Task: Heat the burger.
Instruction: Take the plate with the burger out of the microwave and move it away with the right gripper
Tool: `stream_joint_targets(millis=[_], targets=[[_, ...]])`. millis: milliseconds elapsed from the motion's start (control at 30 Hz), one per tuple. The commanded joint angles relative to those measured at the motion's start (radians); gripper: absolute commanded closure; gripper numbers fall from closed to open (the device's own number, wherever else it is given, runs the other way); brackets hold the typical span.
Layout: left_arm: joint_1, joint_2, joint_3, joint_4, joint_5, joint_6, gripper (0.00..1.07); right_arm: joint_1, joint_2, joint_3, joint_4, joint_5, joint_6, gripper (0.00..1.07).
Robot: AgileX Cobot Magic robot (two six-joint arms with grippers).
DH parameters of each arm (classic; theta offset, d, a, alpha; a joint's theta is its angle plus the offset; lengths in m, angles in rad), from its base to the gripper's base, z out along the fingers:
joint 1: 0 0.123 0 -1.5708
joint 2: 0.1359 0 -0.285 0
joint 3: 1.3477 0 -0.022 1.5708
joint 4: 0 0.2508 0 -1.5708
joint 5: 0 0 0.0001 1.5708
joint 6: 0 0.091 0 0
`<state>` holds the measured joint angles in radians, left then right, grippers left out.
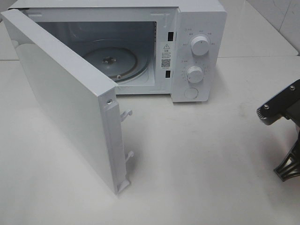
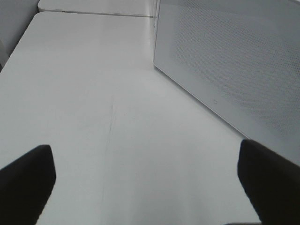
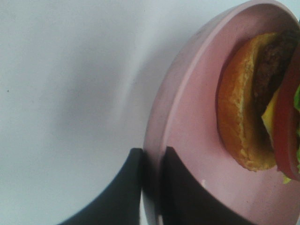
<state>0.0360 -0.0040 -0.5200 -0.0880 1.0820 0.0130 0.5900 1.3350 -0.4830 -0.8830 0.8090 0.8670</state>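
The burger [image 3: 262,103] shows only in the right wrist view, its bun, dark patty, cheese and tomato resting on a round pink plate [image 3: 197,112]. My right gripper [image 3: 152,190] is shut on the plate's rim, one dark finger [image 3: 122,192] outside and one inside. In the exterior high view only part of the right arm [image 1: 286,117] shows at the right edge, and burger and plate are out of frame. My left gripper [image 2: 150,187] is open over bare table, nothing between its fingers.
A white microwave [image 1: 199,28] stands at the back with its door [image 1: 65,98] swung wide open toward the front left. Its glass turntable [image 1: 112,63] holds nothing. Two knobs [image 1: 200,45] sit on its right panel. A dotted white microwave panel [image 2: 234,70] rises beside the left gripper.
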Motion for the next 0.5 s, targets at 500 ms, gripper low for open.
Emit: stream_joint_targets(millis=[500], targets=[[-0.001,-0.002,0.003,-0.004,-0.011,-0.001,0.09,-0.003,0.239,-0.014,-0.122,0.039,0.299,1.07]])
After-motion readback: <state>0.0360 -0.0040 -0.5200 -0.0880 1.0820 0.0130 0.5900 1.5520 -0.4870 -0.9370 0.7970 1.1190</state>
